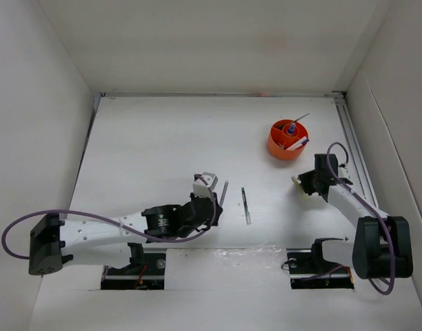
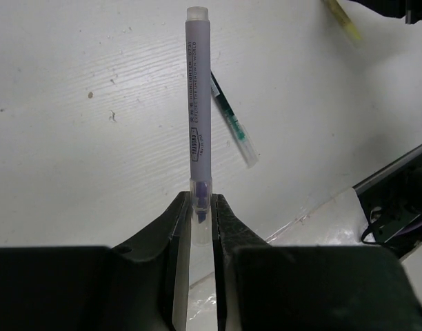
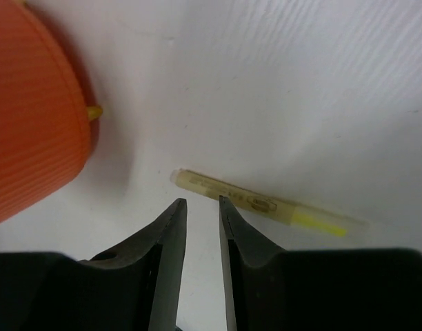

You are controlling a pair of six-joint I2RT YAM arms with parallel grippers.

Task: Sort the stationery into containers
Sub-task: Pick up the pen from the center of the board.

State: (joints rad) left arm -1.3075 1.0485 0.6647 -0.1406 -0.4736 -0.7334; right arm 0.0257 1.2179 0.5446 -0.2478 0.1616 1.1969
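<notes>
My left gripper (image 1: pixel 216 195) is shut on the clear-capped end of a pale purple marker (image 2: pixel 198 103), which sticks out forward above the table. A thin green pen (image 1: pixel 246 205) lies on the table just to its right and also shows in the left wrist view (image 2: pixel 235 128). The round orange holder (image 1: pixel 288 139) stands at the back right with a blue-capped bottle (image 1: pixel 292 127) and a few pens inside. My right gripper (image 3: pixel 201 201) is narrowly open and empty, its tips just short of a yellow highlighter (image 3: pixel 266 205) lying beside the holder (image 3: pixel 32 117).
White walls enclose the table on three sides. A metal rail (image 1: pixel 354 141) runs along the right edge. A crinkled clear film (image 1: pixel 256 254) lies at the near edge between the arm bases.
</notes>
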